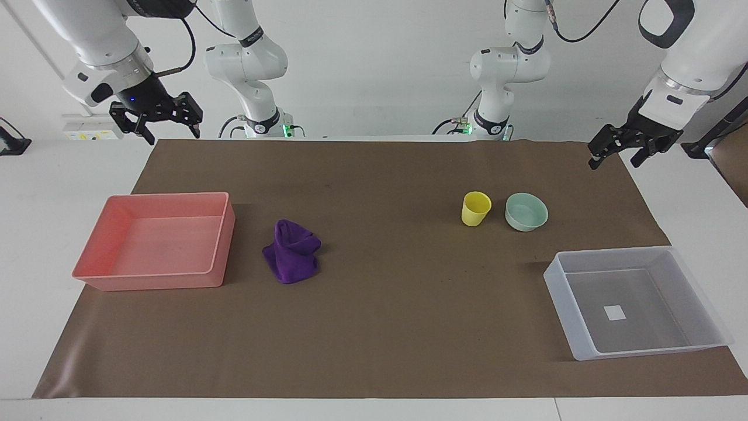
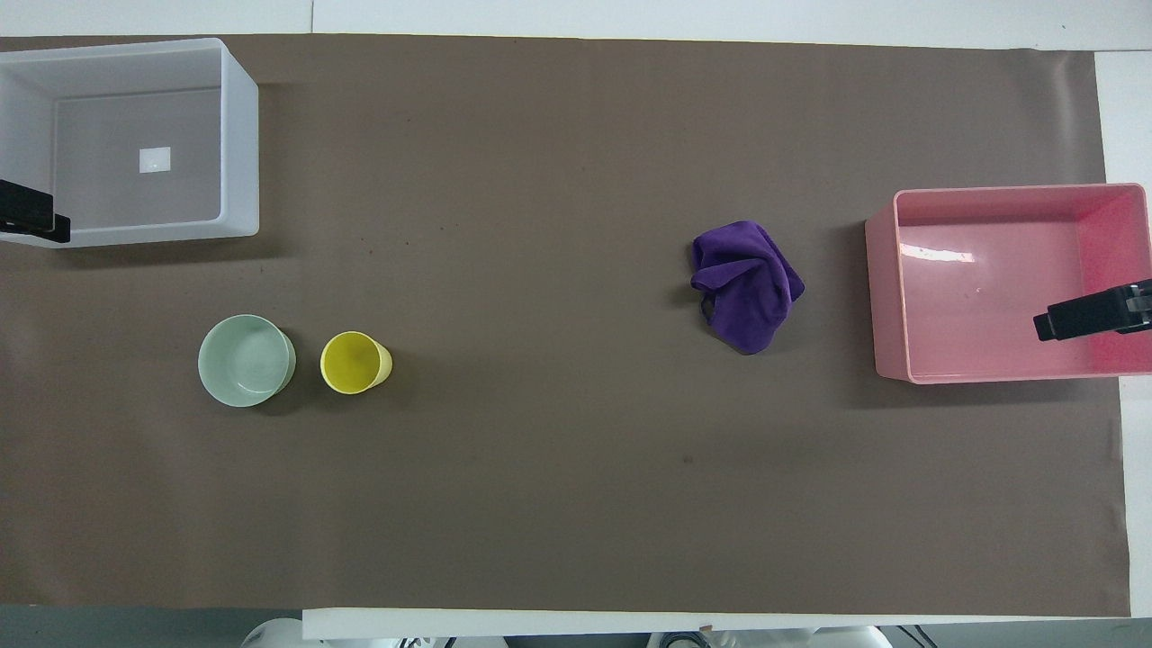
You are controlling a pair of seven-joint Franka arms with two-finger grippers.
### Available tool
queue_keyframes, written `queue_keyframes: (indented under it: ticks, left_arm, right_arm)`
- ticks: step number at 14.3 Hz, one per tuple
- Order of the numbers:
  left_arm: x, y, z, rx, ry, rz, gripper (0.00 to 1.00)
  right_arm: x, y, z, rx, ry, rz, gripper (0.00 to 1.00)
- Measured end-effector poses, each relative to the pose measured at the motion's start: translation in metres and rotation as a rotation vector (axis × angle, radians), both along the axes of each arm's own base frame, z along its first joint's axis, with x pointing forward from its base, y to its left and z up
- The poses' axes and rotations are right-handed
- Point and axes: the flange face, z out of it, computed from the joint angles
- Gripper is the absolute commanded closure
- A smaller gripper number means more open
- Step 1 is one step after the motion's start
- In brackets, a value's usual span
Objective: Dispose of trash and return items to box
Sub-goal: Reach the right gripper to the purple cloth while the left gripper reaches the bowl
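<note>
Both arms wait, raised at the robots' end of the table. The right gripper (image 1: 156,124) hangs in the upper left of the facing view with its fingers spread and empty; the left gripper (image 1: 618,153), upper right, is likewise spread and empty.

Nearest the robots, right of centre, the yellow cup (image 1: 475,209) stands just beside the mint-green bowl (image 1: 526,211), apart. Farther out, the purple cloth (image 1: 291,252) sits bunched beside the pink tray (image 1: 153,241) at left. Farthest, lower right, is the translucent box (image 1: 635,301), only a white square on its floor.
</note>
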Motion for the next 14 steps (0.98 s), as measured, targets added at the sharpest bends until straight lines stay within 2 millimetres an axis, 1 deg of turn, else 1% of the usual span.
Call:
queue_keyframes:
  ticks: [4,6,7,8,10,12,14]
  left_arm:
    - [0.0,0.0,-0.003,0.0,0.007,0.001,0.0]
    - [-0.003,-0.001,-0.01,0.001,0.023,0.002,0.0]
    - [-0.006,-0.001,-0.018,0.001,0.034,0.002,0.0]
    - [-0.01,0.0,-0.029,0.0,0.033,0.002,0.0]
    - [-0.021,0.001,-0.063,-0.003,0.004,0.021,0.0]
    - [-0.039,0.003,-0.111,-0.002,0.033,0.066,0.0]
    - [-0.052,0.003,-0.155,0.001,0.069,0.08,0.0]
  right_arm:
    - [0.001,0.0,0.0,0.0,-0.006,0.0,0.03]
    - [0.006,0.002,-0.002,-0.001,-0.039,0.004,0.02]
    - [0.011,0.012,-0.01,-0.001,-0.046,0.023,0.02]
    - [0.018,0.028,-0.022,-0.003,-0.05,0.043,0.02]
    - [0.037,0.066,-0.053,-0.008,-0.052,0.056,0.02]
    - [0.059,0.106,-0.091,-0.015,-0.053,0.086,0.02]
    - [0.073,0.142,-0.131,-0.022,-0.062,0.097,0.03]
